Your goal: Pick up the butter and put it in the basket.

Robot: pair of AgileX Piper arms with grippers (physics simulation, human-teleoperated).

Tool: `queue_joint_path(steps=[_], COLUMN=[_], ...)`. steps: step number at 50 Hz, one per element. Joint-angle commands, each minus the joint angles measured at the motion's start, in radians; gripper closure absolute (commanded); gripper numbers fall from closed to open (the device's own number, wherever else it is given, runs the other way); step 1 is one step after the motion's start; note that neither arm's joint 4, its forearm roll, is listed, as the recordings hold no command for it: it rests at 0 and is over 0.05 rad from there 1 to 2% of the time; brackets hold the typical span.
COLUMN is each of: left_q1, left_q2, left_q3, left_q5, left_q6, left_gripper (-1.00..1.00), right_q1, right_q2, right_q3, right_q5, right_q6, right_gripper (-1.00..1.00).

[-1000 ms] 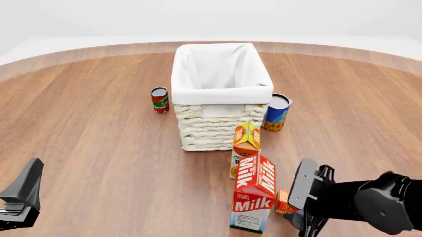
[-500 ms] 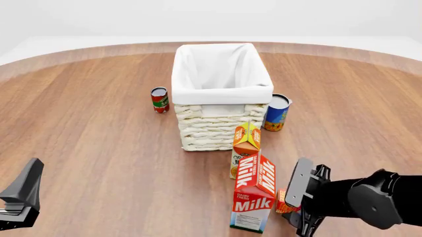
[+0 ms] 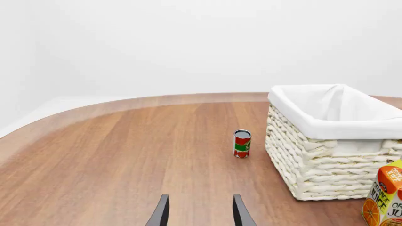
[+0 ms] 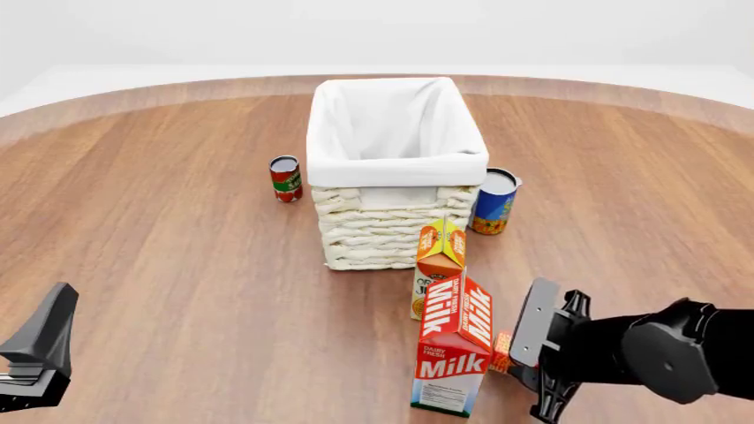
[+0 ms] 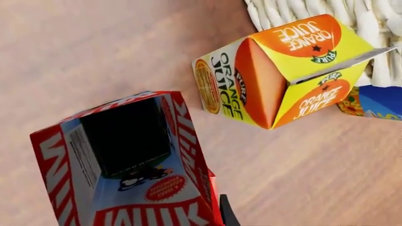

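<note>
Only a red-orange sliver of the butter shows on the table, wedged between the Milk carton and my right gripper. That gripper is open, its fingers reaching in on either side of the butter from the right. In the right wrist view one dark fingertip lies beside the Milk carton; I cannot pick out the butter there. The basket, cream wicker with a white liner, stands behind, also seen as the basket. My left gripper rests open near the front left, left gripper holding nothing.
An orange juice carton stands between the Milk carton and the basket, seen too as the juice carton. A blue can sits at the basket's right, a small red can at its left.
My right gripper has slid a little to the left, closing in on the butter and the Milk carton and covering more of the butter. The left arm has stayed still.
</note>
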Motion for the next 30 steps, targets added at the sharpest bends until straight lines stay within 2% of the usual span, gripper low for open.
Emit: queue_joint_path(steps=[1, 7, 30], left_q1=[0.000, 0.000, 0.000], left_q2=[0.000, 0.000, 0.000], left_q3=[0.000, 0.000, 0.000], left_q5=[0.000, 0.000, 0.000], left_q6=[0.000, 0.000, 0.000], left_gripper=[-1.00, -1.00, -1.00], right_q1=[-0.004, -0.014, -0.048], right_q2=[-0.011, -0.050, -0.275], right_q3=[0.004, 0.002, 0.017], right_q5=[-0.008, 0.000, 0.141], right_q6=[0.033, 0.032, 0.057], right_gripper=[1.00, 1.00, 1.00])
